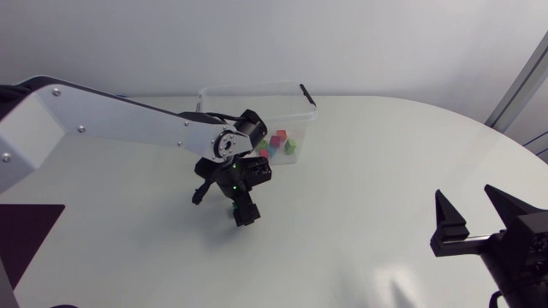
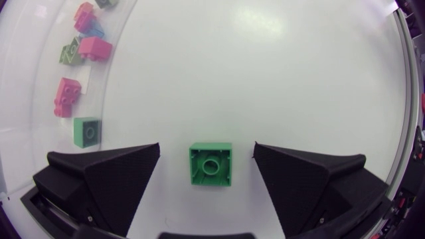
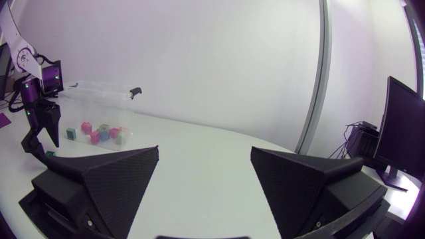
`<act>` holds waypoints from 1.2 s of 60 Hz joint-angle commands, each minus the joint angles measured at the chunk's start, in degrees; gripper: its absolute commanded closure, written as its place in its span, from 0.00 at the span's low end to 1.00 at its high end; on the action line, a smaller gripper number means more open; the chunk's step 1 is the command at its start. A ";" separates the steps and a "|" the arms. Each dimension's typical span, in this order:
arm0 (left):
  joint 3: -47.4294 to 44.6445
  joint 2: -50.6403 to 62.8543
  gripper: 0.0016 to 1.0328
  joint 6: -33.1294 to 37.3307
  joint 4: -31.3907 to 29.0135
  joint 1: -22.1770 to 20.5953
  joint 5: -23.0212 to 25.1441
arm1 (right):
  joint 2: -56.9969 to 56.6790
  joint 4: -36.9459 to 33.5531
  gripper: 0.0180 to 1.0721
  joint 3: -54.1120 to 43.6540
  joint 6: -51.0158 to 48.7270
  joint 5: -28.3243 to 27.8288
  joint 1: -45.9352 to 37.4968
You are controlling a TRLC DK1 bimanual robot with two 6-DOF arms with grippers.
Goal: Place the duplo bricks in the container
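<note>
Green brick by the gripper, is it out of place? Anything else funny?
Yes. The green plastic duplo brick lies alone on the white table, between the fingers of the open left gripper, outside the clear plastic container holding the other bricks. Nothing looks broken.

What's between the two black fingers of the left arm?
A green duplo brick, touching neither finger of the left gripper; left wrist view shows it.

Head view looked down from above on the table (image 1: 368,162); left wrist view faced straight down, close over a brick (image 2: 211,165); right wrist view looked low across table; all three shared the container (image 1: 257,92).
</note>
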 commanded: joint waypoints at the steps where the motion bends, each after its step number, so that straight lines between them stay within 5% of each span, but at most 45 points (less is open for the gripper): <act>1: 1.02 1.93 0.07 1.27 -1.01 -0.08 -0.12 | -0.49 0.69 0.05 -1.17 -1.12 -0.45 -0.39; 12: 1.02 2.55 0.12 1.27 -1.53 0.27 -0.12 | -0.41 0.77 0.05 -1.17 -1.12 -0.45 -0.39; 19: 1.55 3.25 0.38 1.10 -1.62 0.62 -0.12 | -0.49 0.77 0.05 -1.17 -1.12 -0.45 -0.39; 33: 1.99 4.57 0.64 0.74 -3.82 3.96 5.60 | -0.41 0.77 0.05 -1.17 -1.12 -0.45 -0.39; 72: -0.56 -6.41 0.68 -0.75 -3.73 3.17 7.09 | -0.41 0.69 0.05 -1.17 -1.20 -0.45 -0.39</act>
